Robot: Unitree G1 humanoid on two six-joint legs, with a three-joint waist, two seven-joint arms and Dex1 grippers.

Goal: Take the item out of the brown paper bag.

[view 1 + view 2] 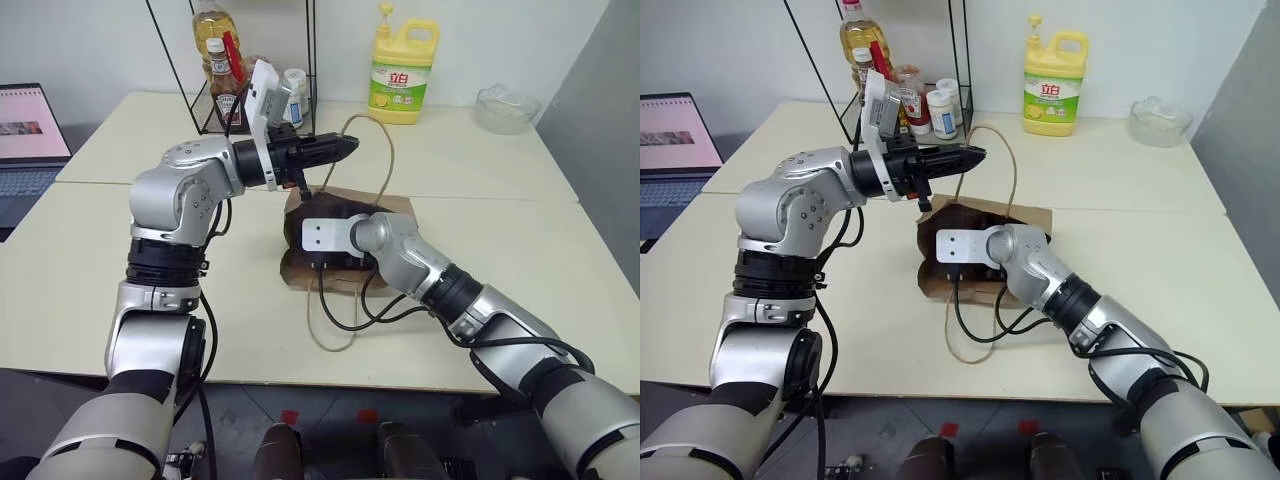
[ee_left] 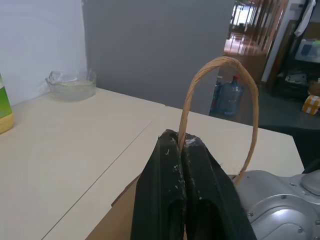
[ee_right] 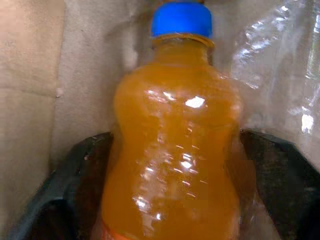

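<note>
Here the bag [image 1: 345, 215] lies on the table [image 1: 520, 260], near the middle, with its mouth toward the front edge. The left gripper [image 1: 345, 147] hangs above the bag, pointing level toward the right edge. Its fingers [image 2: 172, 170] are pressed together on one tan handle [image 2: 220, 62], and the loop arches up and over the fingertips. The second handle [image 1: 330, 335] trails loose on the table toward the front edge.

The right gripper [image 3: 172, 165] is inside the bag's mouth, angled downward. Its fingers [image 3: 75, 175] are spread, one on each side of the bottle [image 3: 172, 150]. The bottle sits between them, inside the bag, against the brown paper wall. Its blue cap [image 3: 181, 18] points away from the wrist. Whether the fingers press on the bottle or merely flank it cannot be told.

A crinkled clear film [image 3: 280, 60] lies just beside the bottle within the bag.

At the table's back edge stands a yellow jug [image 1: 404, 72]. A clear bowl [image 1: 508, 108] sits near the back right corner. A wire rack [image 1: 240, 90] with bottles stands at the back edge, toward the left. A laptop [image 1: 30, 140] sits beyond the left edge.
</note>
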